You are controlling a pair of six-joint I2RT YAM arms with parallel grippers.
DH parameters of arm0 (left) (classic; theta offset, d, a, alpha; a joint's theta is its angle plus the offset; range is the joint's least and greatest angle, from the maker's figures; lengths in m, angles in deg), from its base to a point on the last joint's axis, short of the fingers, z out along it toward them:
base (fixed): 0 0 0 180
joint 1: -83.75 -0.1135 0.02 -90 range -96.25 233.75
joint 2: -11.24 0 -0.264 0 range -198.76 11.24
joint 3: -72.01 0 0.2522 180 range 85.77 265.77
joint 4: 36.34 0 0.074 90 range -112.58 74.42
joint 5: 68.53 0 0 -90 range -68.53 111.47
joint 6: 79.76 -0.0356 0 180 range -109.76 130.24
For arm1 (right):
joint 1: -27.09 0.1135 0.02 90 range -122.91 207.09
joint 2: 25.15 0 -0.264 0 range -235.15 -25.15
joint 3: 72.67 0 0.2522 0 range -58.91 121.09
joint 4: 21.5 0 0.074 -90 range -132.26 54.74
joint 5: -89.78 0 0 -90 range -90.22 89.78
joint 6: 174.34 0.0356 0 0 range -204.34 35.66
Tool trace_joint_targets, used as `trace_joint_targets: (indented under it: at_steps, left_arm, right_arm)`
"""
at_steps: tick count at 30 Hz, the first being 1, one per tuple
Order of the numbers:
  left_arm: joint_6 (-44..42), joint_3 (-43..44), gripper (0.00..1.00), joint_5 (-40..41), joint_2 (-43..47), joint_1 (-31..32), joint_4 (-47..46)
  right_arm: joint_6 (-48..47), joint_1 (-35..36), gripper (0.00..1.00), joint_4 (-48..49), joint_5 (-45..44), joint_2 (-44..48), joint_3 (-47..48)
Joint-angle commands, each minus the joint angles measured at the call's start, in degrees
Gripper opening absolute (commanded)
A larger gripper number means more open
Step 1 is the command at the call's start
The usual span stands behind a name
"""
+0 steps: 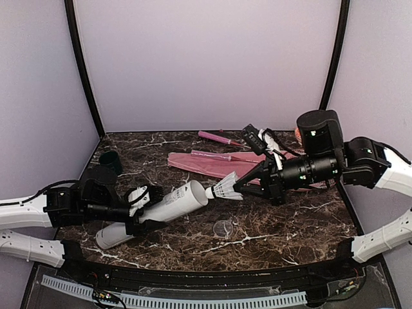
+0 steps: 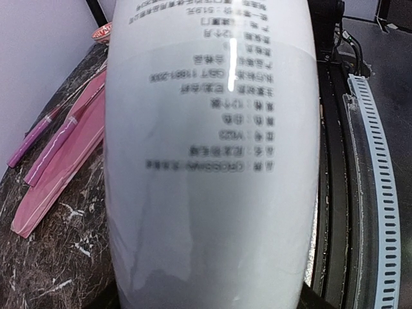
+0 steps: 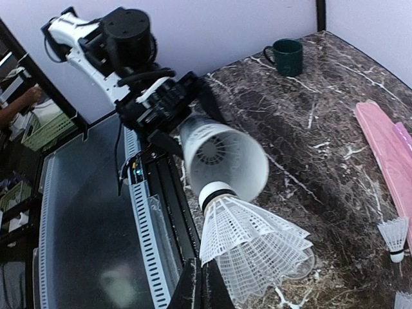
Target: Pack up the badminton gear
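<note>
My left gripper [image 1: 138,207] is shut on the long pale grey tube [image 1: 164,209], holding it tilted with its open mouth [image 3: 225,161] facing right. That tube [image 2: 212,167] fills the left wrist view, and the fingers are hidden behind it. My right gripper [image 3: 207,278] is shut on the skirt edge of a white shuttlecock [image 3: 254,241], whose cork tip touches the rim of the tube's mouth. A ribbed white skirt shows deep inside the tube. Another shuttlecock [image 3: 393,237] lies on the table. Behind lie the pink cover [image 1: 209,166] and two pink racket handles [image 1: 217,138].
A dark green cup [image 1: 111,161] stands at the back left of the marble table [image 1: 270,232]. A clear round lid [image 1: 223,227] lies at mid-table near the front. An orange-patterned bowl [image 2: 102,32] sits at the far right edge, behind the right arm. A black rail [image 1: 193,277] runs along the near edge.
</note>
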Motion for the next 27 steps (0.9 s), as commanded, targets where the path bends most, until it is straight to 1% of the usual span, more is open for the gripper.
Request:
trace_joint_targets:
  at_steps: [1, 5, 13, 27]
  left_arm:
    - [-1.18, -0.54, 0.45, -2.30, 0.25, 0.59, -2.27]
    - [-1.13, -0.56, 0.44, -3.49, -0.49, 1.53, -2.66]
    - [-0.58, -1.26, 0.44, -4.01, 0.32, 3.72, -4.36]
    - [-0.16, -1.63, 0.45, -4.36, 1.34, 4.07, -6.44]
  right_arm:
    - [-2.52, 6.45, 0.00, -4.87, -4.92, -3.05, 4.23]
    - [-3.11, 9.37, 0.00, -6.19, -8.77, -6.16, 6.40]
    - [-3.48, 9.88, 0.00, -3.56, -11.56, -8.27, 7.03]
    - [-4.32, 10.38, 0.00, 4.11, -2.43, -12.61, 8.24]
